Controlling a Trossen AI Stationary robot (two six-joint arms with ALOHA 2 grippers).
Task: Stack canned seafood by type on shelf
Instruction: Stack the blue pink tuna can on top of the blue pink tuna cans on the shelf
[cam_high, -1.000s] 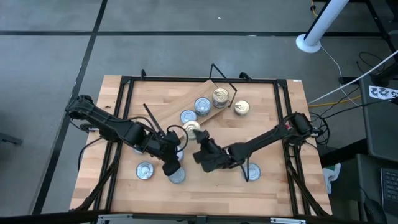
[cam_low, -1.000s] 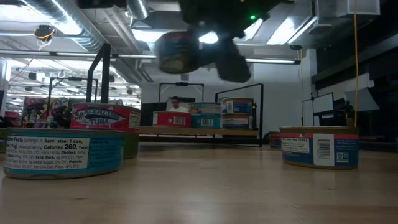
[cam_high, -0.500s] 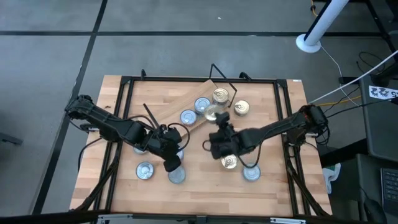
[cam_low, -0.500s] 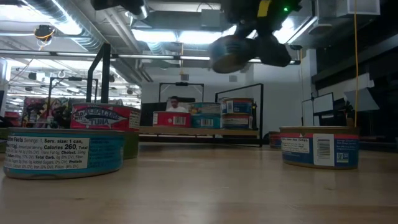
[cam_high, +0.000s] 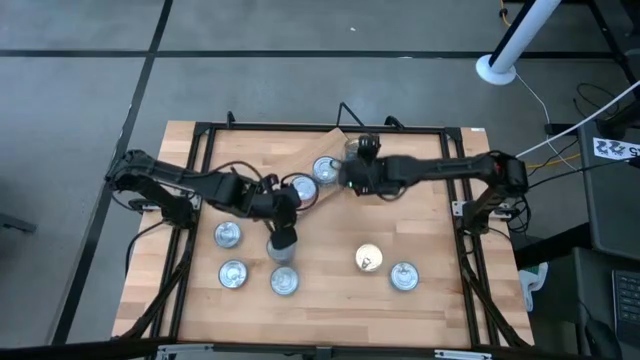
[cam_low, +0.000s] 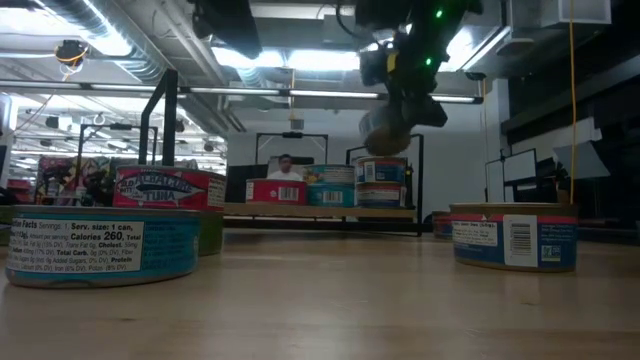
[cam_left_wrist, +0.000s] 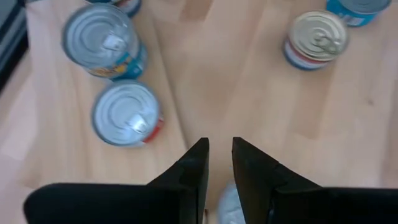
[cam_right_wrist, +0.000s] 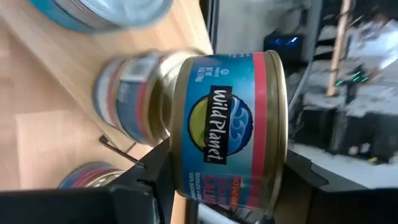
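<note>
The shelf (cam_high: 290, 190), a light plank with black wire ends, lies slantwise at the far middle of the table. Several tins (cam_high: 325, 168) stand on it, and a two-high stack (cam_low: 381, 181) stands at its right end. My right gripper (cam_high: 350, 180) is shut on a gold-lidded tin with a blue and red label (cam_right_wrist: 227, 130). It holds this tin in the air over that stack (cam_low: 386, 130). My left gripper (cam_left_wrist: 219, 152) hangs over the table's middle (cam_high: 283, 246). Its fingers stand a narrow gap apart with nothing between them. Silver-lidded tins (cam_left_wrist: 127, 115) and a gold-lidded one (cam_left_wrist: 317, 37) stand on the table beyond it. My right gripper pinches the tin between its two fingers (cam_right_wrist: 155, 165), one at each of its flat ends (cam_right_wrist: 281, 155). The label faces the wrist camera. The tin is lifted clear and tipped onto its side, just above the stacked tins on the shelf.
Loose tins stand on the near half of the table: four silver-lidded ones at the left (cam_high: 232, 273), a gold-lidded one (cam_high: 369, 259) and a silver one (cam_high: 404, 276) at the right. A black frame (cam_high: 200, 140) runs around the tabletop. Bare wood lies between the two groups.
My right gripper has carried the gold-lidded tin from the table's middle toward the far edge and up, to above the shelf's right end. It rolled on the way, tipping the tin. My left gripper has drifted toward the far edge.
</note>
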